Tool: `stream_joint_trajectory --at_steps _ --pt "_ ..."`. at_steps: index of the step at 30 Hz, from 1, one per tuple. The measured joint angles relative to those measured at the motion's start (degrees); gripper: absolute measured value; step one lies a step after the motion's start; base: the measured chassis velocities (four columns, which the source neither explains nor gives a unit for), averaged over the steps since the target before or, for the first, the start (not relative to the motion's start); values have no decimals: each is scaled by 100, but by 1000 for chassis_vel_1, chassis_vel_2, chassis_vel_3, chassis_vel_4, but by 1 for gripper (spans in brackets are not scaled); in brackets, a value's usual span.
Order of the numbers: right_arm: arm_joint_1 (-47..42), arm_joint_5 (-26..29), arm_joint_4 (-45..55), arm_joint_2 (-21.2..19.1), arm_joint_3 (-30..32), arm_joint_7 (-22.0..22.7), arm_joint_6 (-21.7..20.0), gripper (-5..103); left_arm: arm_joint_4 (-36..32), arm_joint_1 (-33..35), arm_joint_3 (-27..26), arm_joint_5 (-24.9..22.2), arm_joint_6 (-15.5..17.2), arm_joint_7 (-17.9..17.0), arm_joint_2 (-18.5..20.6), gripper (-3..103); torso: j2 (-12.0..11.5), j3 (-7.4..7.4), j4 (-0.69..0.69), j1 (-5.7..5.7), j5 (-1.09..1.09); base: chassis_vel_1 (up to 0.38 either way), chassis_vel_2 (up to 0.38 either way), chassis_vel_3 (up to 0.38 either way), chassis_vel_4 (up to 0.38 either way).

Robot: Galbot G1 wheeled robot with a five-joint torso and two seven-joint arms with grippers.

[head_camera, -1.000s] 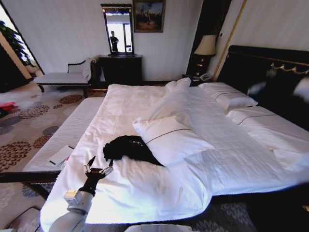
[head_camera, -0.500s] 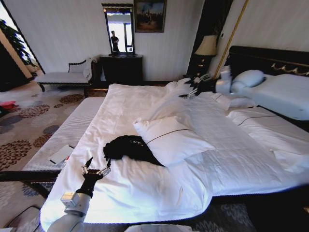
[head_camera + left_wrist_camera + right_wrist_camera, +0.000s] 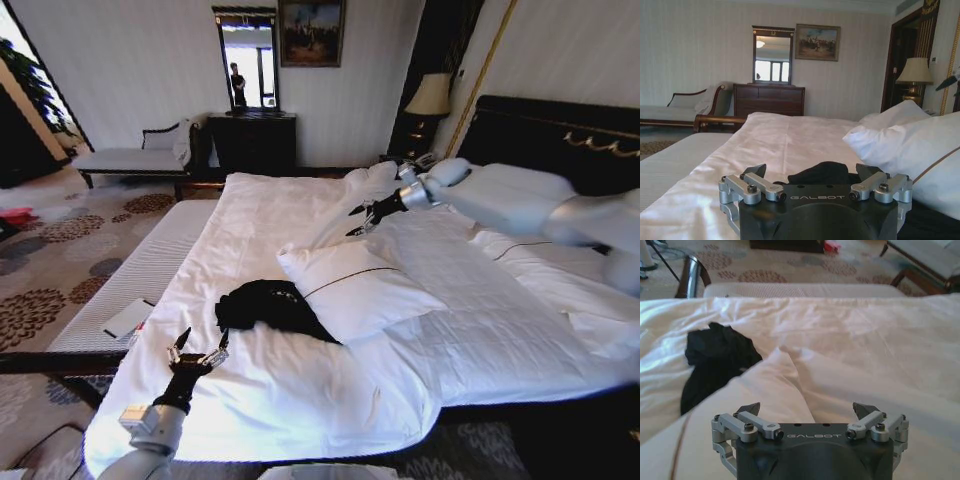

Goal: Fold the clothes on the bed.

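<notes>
- Bed with white duvet takes up most of the head view; its dark headboard stands at the robot's right.
- Pillow lies loose on the bed's middle, touching the shirt.
- Shirt, black and crumpled in a heap, sits on the duvet near the bed's foot edge, partly tucked under the pillow's corner.
- Right gripper hangs above the bed, headboard-side of the pillow, fingers spread wide and holding nothing.
- Left gripper hovers over the bed's foot edge, just short of the shirt, fingers wide apart and empty.
</notes>
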Motion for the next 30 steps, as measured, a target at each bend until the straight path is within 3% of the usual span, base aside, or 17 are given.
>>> stream_joint_trajectory --at_steps 5,11,14,24,29,30 --pt "-274 -366 -807 -388 135 -284 -7 100 5 14 33 -4 -19 12 -33 100 0 0 1 0 1 0 0 0 0" --pt "-358 -688 -1103 -521 -39 -722 -123 100 126 -68 67 -14 -43 12 -54 100 0 0 0 0 -1 0 0 0 0" --pt "-393 -851 -1134 -590 -261 -989 -140 100 163 -90 96 -281 -1 3 -86 100 0 -1 -2 0 0 0 0 0 0" --pt "-783 -1436 -2385 -1255 -176 -1285 7 100 291 62 13 -572 -81 39 -237 100 0 0 3 0 -1 0 0 0 0" --pt "-822 -1454 -2199 -1235 -480 -1331 28 101 350 -6 -119 -688 -103 47 -152 100 0 0 1 0 0 0 0 0 0" --pt "-826 -1440 -2131 -1215 -531 -1332 33 96 350 -38 -142 -713 -103 43 -127 100 0 0 -1 0 0 0 0 0 0"
